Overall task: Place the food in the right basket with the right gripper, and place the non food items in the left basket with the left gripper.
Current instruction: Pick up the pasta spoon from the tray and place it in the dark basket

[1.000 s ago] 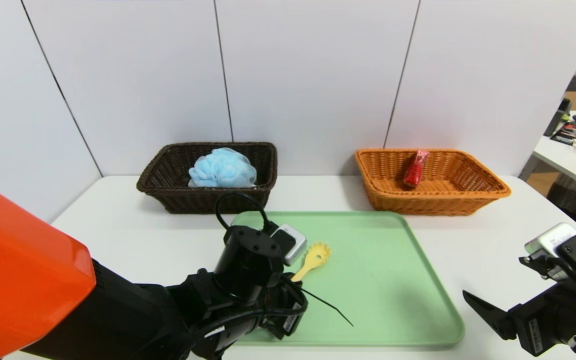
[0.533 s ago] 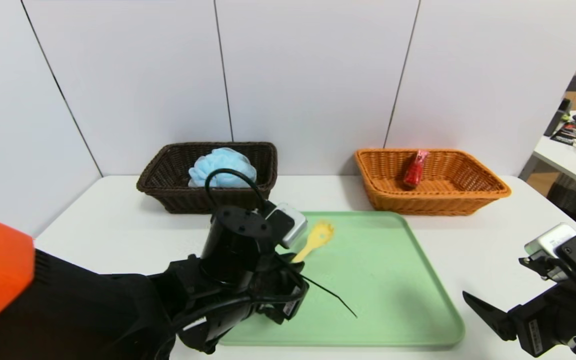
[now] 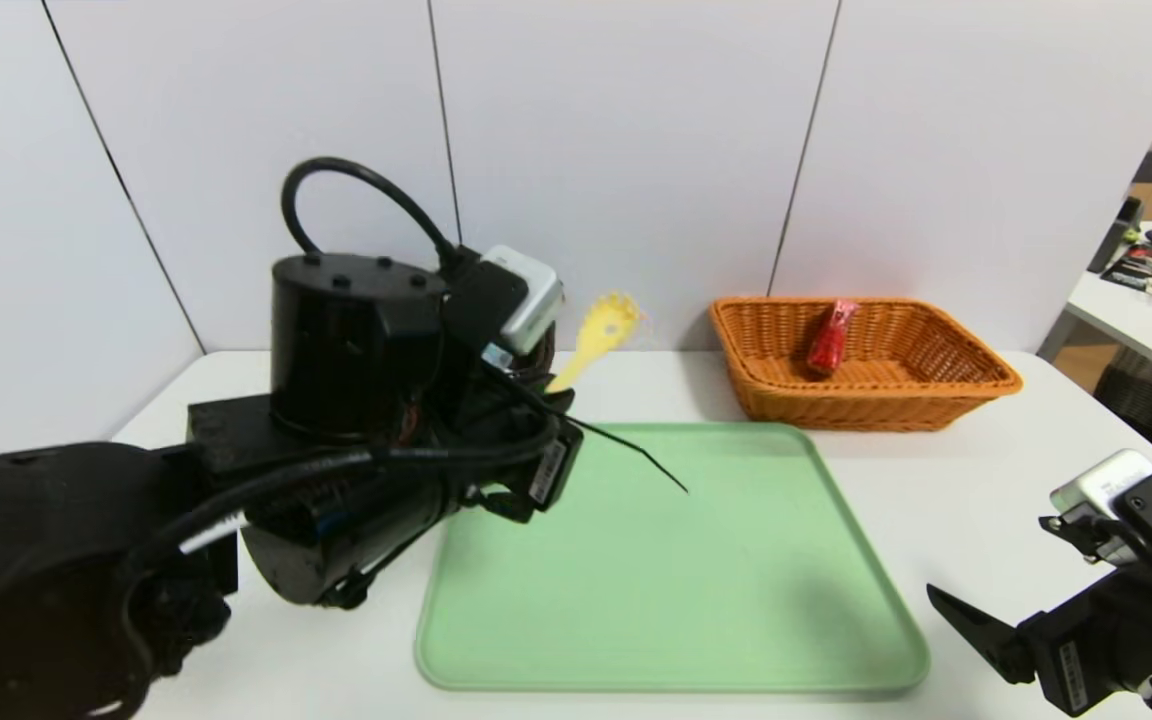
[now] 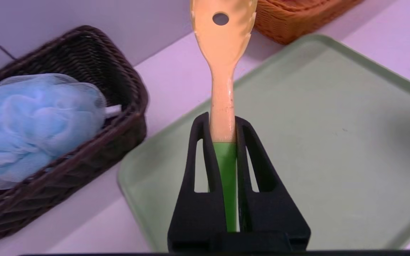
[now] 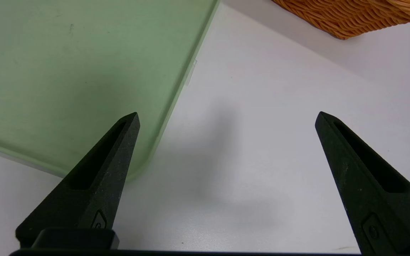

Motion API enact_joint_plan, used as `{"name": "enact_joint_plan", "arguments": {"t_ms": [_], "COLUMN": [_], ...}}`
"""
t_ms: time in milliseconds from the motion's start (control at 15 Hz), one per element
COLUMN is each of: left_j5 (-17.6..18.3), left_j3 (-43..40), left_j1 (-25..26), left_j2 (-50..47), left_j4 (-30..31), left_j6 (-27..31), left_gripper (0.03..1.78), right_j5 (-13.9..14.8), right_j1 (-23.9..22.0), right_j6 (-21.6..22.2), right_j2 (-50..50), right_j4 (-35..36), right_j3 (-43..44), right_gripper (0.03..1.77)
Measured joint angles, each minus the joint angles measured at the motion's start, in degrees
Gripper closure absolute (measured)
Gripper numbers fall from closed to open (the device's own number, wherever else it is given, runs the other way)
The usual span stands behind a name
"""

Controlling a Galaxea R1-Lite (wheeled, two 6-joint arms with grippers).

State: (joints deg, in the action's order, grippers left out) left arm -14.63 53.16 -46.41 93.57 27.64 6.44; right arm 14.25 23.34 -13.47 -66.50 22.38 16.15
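Yellow Spoon Held Aloft on Its Way to the Dark Basket

The slotted spoon [image 4: 222,53] was held by the left gripper [image 4: 222,121], its jaws pinched on the handle where the green part met the yellow. It was carried above the left part of the green tray [image 3: 676,570], close to the dark basket [image 4: 119,142], with its toothed head pointing away from the jaws. The handle appeared to have been chosen because it was narrow enough to be clamped firmly from both sides, while the broad head was left free.

A blue bath puff [image 4: 41,121] was seated in the dark basket, the place meant for things that are not eaten. A red packet [image 3: 829,340] was leaned against the inside of the orange basket [image 3: 866,410], where food was to be gathered; it was presumably counted as food.

The right gripper [image 5: 228,117] was parked beside the tray's near right corner, its jaws spread wide with nothing between them, since no food was seen on the tray to be fetched.

The spoon, being no food, was due to be lowered beside the puff. Because of its length, it could be caught on the basket's rim unless it was first brought fully over the opening.
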Motion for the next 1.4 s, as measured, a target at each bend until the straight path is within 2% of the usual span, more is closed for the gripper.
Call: {"name": "enact_joint_plan", "arguments": {"t_ms": [133,200,333,533,733,933,1067,1400], "left_j5": [2.58,5.71,14.08,27.66,36.56,40.81,42.02,43.42], "left_j3": [3.91,5.77,8.72,11.11,13.46,17.15,20.48,31.07], "left_j1": [4.82,7.80,13.78,20.76,24.59,27.83,29.55,32.70], "left_j2": [-0.90,-1.21,-1.49,-1.01,0.80,4.06,6.49,13.37], "left_j4": [-3.39,-5.51,-9.48,-15.81,-21.55,-25.19,-27.88,-30.44], "left_j6": [0.91,2.27,6.62,17.79,27.60,35.54,39.29,41.61], "left_gripper": [1.65,1.65,1.65,1.65,1.65,1.65,1.65,1.65], "right_j5": [0.00,0.00,0.00,-0.01,-0.06,-0.01,0.00,0.00], "right_j1": [0.00,0.00,0.00,0.05,0.13,0.22,0.24,0.22], "right_j6": [-0.39,-0.48,-0.61,-0.74,-0.77,-0.74,-0.74,-0.77], "right_j2": [0.33,0.44,0.82,1.17,1.21,1.23,1.26,1.37], "right_j4": [-0.01,-0.01,-0.01,-0.01,-0.04,-0.04,-0.04,-0.01], "right_j3": [-0.01,-0.04,-0.28,-0.69,-0.85,-1.06,-1.68,-2.16], "right_gripper": [0.10,0.10,0.10,0.10,0.10,0.10,0.10,0.10]}}
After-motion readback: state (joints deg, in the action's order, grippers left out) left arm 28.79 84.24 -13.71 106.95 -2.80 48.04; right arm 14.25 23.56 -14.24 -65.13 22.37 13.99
